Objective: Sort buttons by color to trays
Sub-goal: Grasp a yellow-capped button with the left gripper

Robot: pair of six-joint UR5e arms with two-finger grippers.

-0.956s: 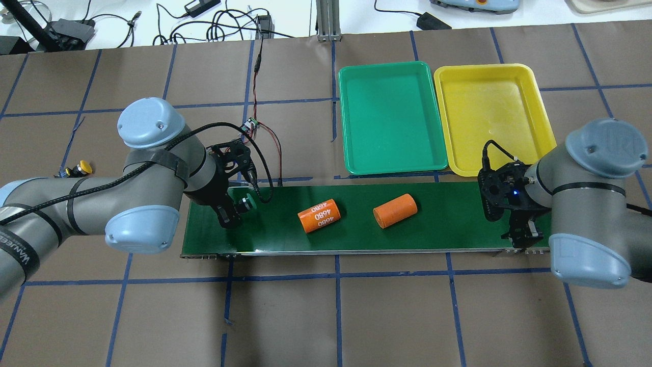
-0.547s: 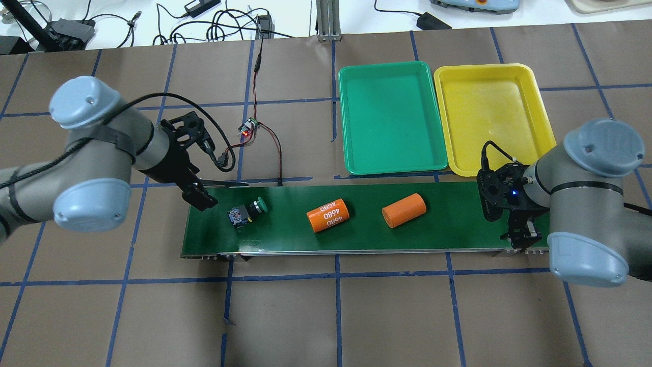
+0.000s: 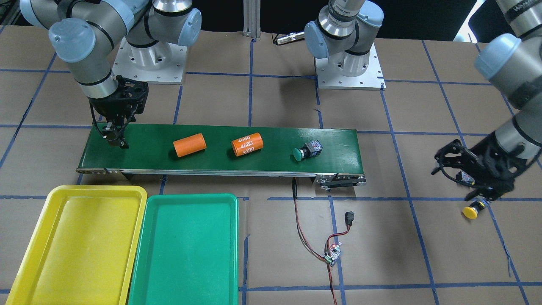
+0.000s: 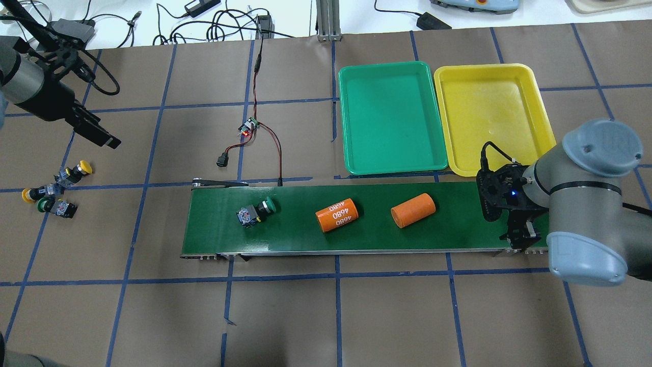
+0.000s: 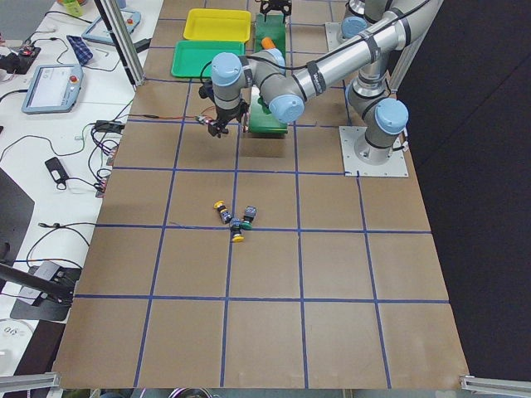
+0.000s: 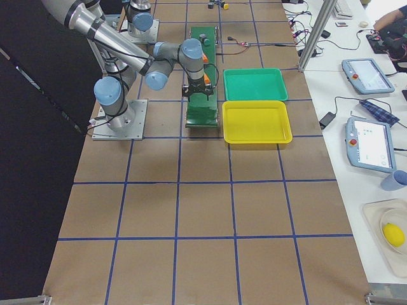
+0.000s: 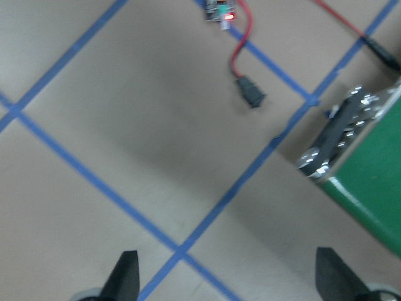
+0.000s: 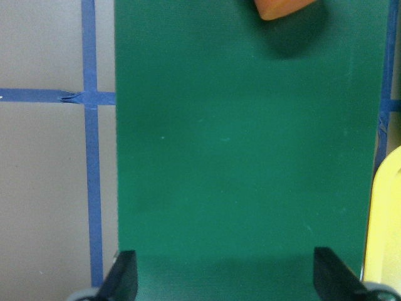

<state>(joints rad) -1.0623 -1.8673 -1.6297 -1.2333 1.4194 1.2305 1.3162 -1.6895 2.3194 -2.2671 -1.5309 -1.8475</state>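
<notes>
You're mid-feed, I reckon: a green button (image 4: 257, 211) is lying at the belt's (image 4: 458, 232) left end, the right tool (image 8: 225, 279) is waiting wide and empty at the other, and the left tool (image 7: 230, 279), wide and empty, is hovering near three buttons (image 4: 53, 189) on the desk (image 4: 153, 306), so next you're dropping onto one.

The brown table (image 4: 326, 316) (blue tape grid) bore a conveyor belt (image 4: 458, 234), with the green tray (image 4: 392, 117) and yellow tray (image 4: 489, 112) side by side beyond it. Three buttons (image 4: 48, 190) lay clustered at its left end.

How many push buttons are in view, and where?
4. One green button lies on the conveyor belt. A yellow button, a second yellow button and a second green button cluster on the table beyond the belt's end.
</notes>
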